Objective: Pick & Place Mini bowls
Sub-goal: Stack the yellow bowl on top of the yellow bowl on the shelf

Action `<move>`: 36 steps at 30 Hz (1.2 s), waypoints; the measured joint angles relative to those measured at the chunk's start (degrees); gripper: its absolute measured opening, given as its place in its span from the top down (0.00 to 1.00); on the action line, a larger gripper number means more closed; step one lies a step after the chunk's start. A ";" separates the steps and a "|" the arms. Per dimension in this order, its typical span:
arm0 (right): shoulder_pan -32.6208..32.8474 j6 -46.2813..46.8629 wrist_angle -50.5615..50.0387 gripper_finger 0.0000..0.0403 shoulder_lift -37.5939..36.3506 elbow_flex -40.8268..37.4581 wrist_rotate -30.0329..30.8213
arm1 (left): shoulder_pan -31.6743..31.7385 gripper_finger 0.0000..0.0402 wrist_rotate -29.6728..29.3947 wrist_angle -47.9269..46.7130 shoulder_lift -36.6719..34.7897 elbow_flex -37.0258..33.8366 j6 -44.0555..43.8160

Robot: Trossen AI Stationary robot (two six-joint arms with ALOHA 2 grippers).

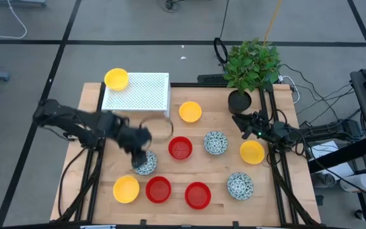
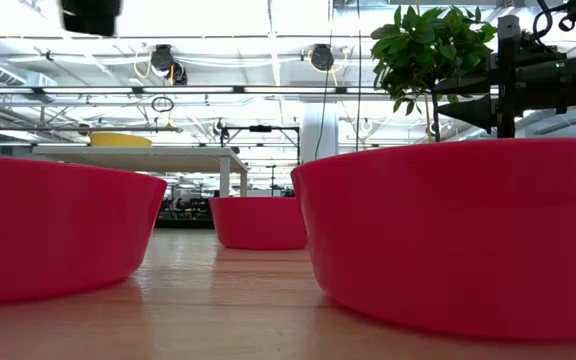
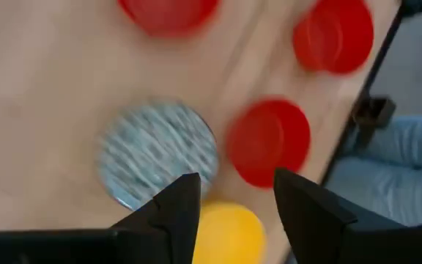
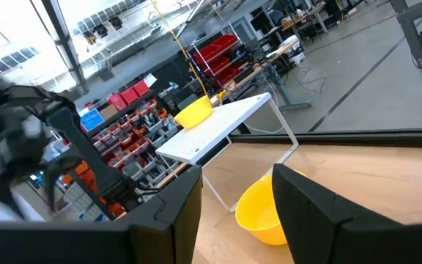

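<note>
I see my left gripper (image 1: 142, 154) out over the wooden table (image 1: 278, 205), just above a speckled bowl (image 1: 146, 163) in the left middle part. Its fingers (image 3: 173, 213) are spread apart and hold nothing. The speckled bowl sits just past the finger tips, and it looks smeared in the left wrist view.

My right gripper (image 1: 241, 122) waits near the right back of the table, close to the black plant pot (image 1: 239, 100). Its fingers (image 4: 173, 213) are spread apart too, with nothing between them.

The bowls are all over the table. A yellow bowl on the rack (image 1: 116, 79) sits on a back corner of the white rack (image 1: 146, 91). Another yellow bowl (image 1: 190, 112) is just right of the rack. A red bowl (image 1: 180, 148) is in the middle, with a second speckled bowl (image 1: 215, 142) just beside it. A yellow bowl by the right edge (image 1: 251, 152) sits close to the right rail.

Along the front edge I see a front yellow bowl (image 1: 126, 189), then two front red bowls (image 1: 158, 189) side by side, then a front speckled bowl (image 1: 240, 185). They are near each other but not touching.

There is bare wood between the rack and the speckled bowl under my left gripper. There is also bare wood in the front right corner.
</note>
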 joint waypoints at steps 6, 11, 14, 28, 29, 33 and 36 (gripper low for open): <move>-0.02 -0.33 -1.59 0.61 0.07 0.00 -0.01 | -13.55 0.54 0.31 0.40 7.19 -0.04 -17.11; -0.02 -0.39 -2.19 0.61 0.09 0.02 -0.16 | -19.63 0.47 3.66 0.58 13.79 -0.04 -23.77; 0.00 -0.42 -2.36 0.61 0.09 0.02 -0.20 | -21.72 0.43 7.40 2.56 17.92 -0.04 -23.98; 0.00 0.02 -5.06 0.61 0.09 0.02 -6.27 | -24.57 0.40 12.33 6.61 30.72 -0.04 -13.65; 0.00 0.00 -5.38 0.61 0.09 0.02 -7.12 | -24.51 0.40 12.33 7.23 31.23 -0.04 -12.92; 0.00 -0.02 -6.40 0.61 0.11 0.02 -7.72 | -24.50 0.40 12.14 7.34 33.51 -0.04 -12.71; 0.00 -0.37 -6.32 0.61 0.11 0.02 -7.68 | -24.52 0.41 11.39 7.40 35.07 -0.18 -14.62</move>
